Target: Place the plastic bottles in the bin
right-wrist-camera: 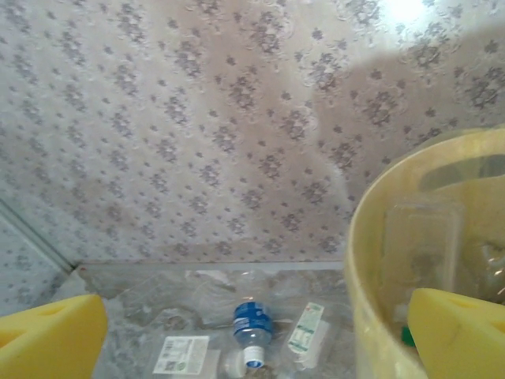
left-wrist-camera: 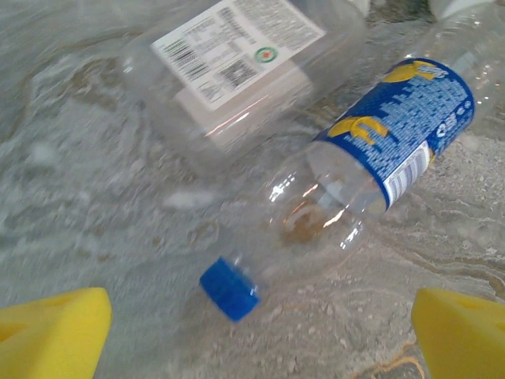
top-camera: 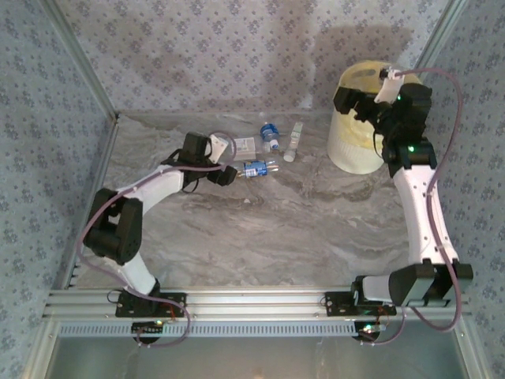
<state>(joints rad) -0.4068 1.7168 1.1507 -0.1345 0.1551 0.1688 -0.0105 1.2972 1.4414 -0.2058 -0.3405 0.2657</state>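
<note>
While left fingers (left-wrist-camera: 55, 335) and right fingers (right-wrist-camera: 461, 335) stand spread, a white-labelled bottle (left-wrist-camera: 237, 71) lies beside the blue-labelled bottle (left-wrist-camera: 387, 142).

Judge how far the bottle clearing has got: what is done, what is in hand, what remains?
Done: clear plastic, likely bottles, lies in the bin; the right hand open at its rim. In hand: the open left hand hovers over the blue-labelled bottle, nothing gripped. Left: four bottles on the table, that one included.

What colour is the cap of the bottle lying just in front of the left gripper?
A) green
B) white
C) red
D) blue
D: the bottle lying on its side before the open left gripper ends in a blue cap.
</note>
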